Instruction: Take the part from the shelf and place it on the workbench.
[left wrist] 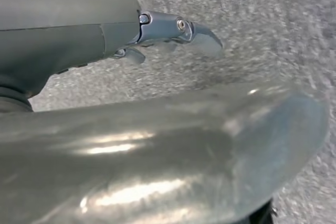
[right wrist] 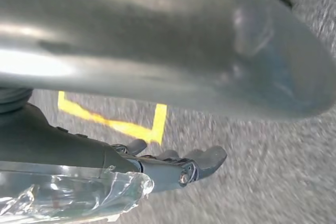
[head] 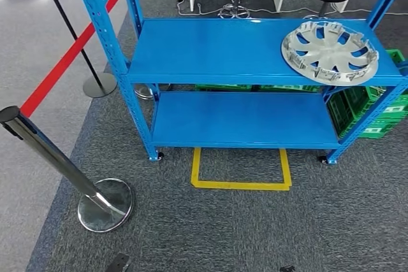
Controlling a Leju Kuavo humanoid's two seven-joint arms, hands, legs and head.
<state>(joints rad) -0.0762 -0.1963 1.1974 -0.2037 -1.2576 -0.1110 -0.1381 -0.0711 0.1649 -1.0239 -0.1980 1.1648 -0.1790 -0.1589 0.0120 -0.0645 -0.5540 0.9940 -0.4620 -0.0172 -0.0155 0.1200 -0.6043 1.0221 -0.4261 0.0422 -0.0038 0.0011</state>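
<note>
Grey carpet runs under one blue shelf (head: 231,52) with two tiers. One silver part (head: 330,52), a wheel cover, lies on its top tier at the right end, untouched, so the whole task remains. Left hand (left wrist: 174,30) and right hand (right wrist: 174,166) hang above the carpet, fingers extended, holding nothing.

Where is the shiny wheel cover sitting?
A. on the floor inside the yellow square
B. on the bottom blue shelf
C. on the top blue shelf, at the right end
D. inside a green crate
C: the silver wheel cover lies on the top shelf, at its right end.
</note>
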